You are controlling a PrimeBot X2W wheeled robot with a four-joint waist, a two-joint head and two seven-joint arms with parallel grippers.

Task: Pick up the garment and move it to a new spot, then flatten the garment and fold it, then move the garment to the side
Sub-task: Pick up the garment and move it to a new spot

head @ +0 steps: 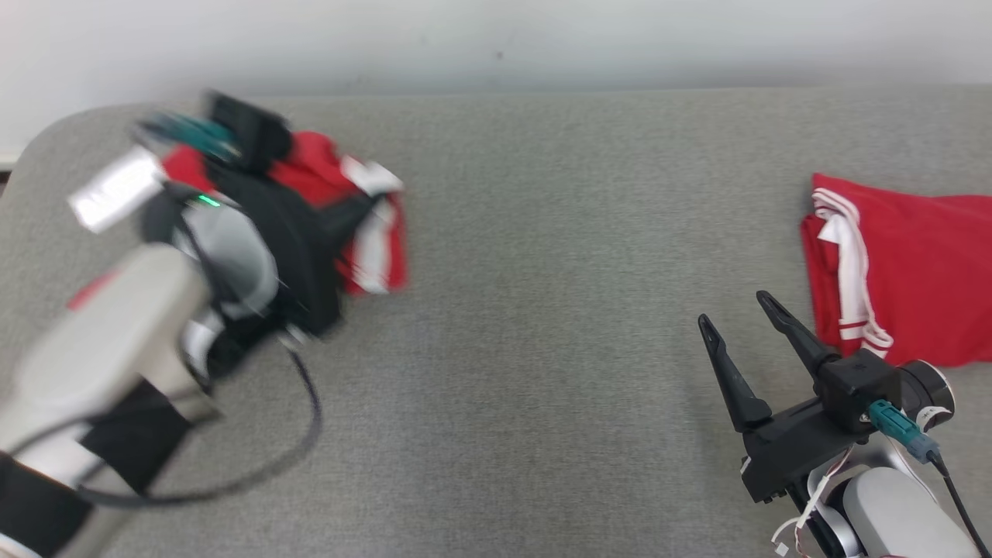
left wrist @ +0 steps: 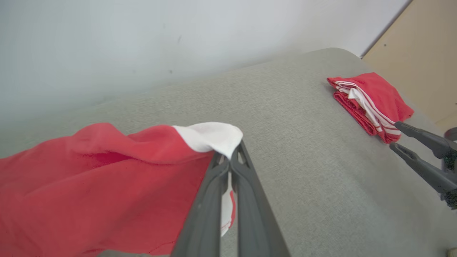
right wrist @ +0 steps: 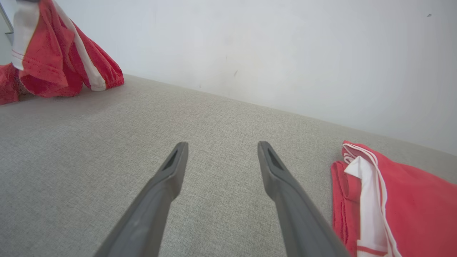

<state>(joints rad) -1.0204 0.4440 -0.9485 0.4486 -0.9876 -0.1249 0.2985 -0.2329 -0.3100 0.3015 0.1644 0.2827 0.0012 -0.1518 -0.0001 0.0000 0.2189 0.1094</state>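
I'm looking down on a grey woven-fabric counter point(head: 542, 325) with rounded corners, set against a plain white wall point(head: 496, 39). A tan panel point(left wrist: 425, 53) stands past one end. My left claw point(left wrist: 228, 160) is pinched fully closed on the white trim of the garment point(left wrist: 89, 178) — soft red cloth with white stripes, bunched and partly raised at the counter's left end. My right claw point(head: 732, 306) hovers spread wide, holding nothing, just beside a second red garment point(head: 914, 263) — folded flat at the right end.
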